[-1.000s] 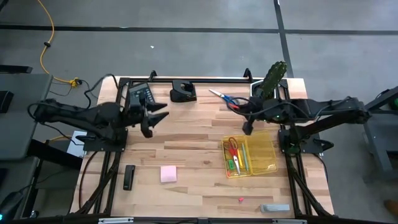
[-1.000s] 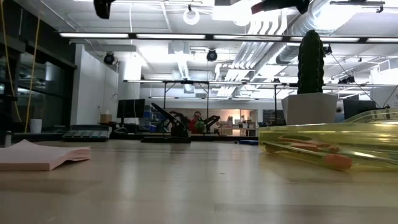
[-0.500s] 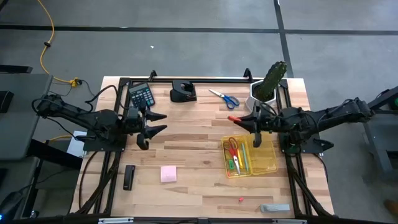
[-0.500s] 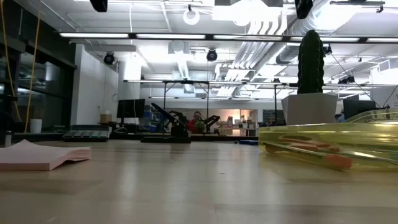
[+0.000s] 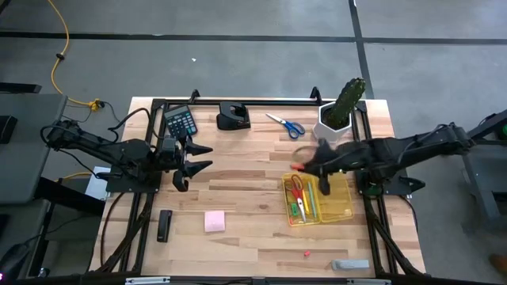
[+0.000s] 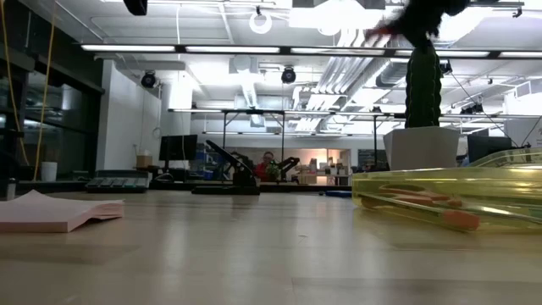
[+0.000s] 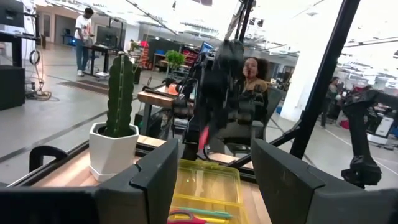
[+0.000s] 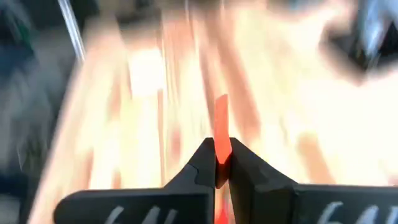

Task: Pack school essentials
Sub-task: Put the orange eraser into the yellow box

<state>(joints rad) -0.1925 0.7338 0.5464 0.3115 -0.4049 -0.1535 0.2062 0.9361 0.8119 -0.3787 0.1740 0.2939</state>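
— Why is the right gripper (image 8: 215, 163) above the tray (image 5: 339, 207)?
— Its jaws pinch a thin red pen (image 8: 221, 127), apparently bound for the red scissors (image 5: 296, 188) and pens there.
— The rest?
— Blue scissors (image 5: 285, 123) and pink pad (image 5: 214, 221) lie on the desk (image 5: 245, 182). Left gripper (image 5: 196, 156) waits, jaws half open.

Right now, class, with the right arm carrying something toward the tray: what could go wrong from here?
1. The right gripper pinches a thin red-orange pen by one end only; it may slip or swing before release.
2. The yellow tray already holds red-handled scissors and pens, so the pen could land across them or the rim.
3. The cactus stands close behind the arm; a wide swing might knock it.
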